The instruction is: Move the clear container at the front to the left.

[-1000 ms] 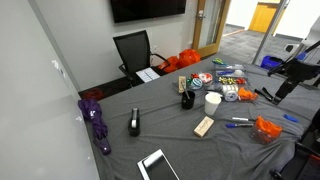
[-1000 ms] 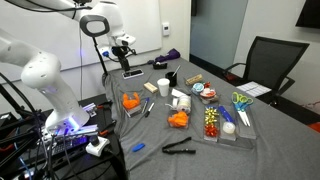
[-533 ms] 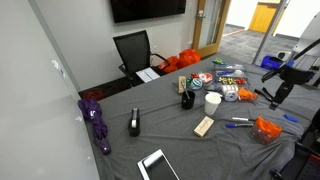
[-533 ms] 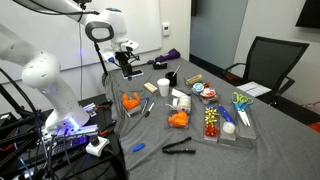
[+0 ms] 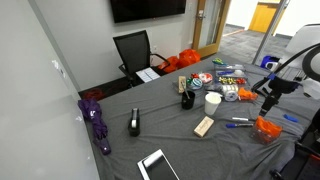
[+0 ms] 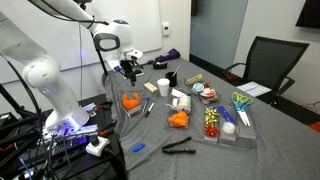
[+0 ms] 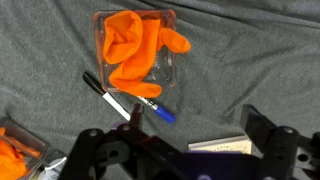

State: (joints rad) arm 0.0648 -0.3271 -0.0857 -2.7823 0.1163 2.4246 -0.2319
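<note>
Wrist view alone, left to right: second orange-filled tub (image 7: 14, 152) at frame edge; black pen (image 7: 118, 98), blue-capped, just beside the clear container (image 7: 137, 55), contact unclear; gripper (image 7: 175, 150) spread wide, gripping nothing. Exterior views alone: container (image 6: 131, 101) placed by desk (image 6: 150, 135) edge nearest robot base, gripper (image 6: 128, 78) above it, apart; finger spread unreadable there. Versus 1.0 s ago: gripper lower, nearer container; container unmoved.
</note>
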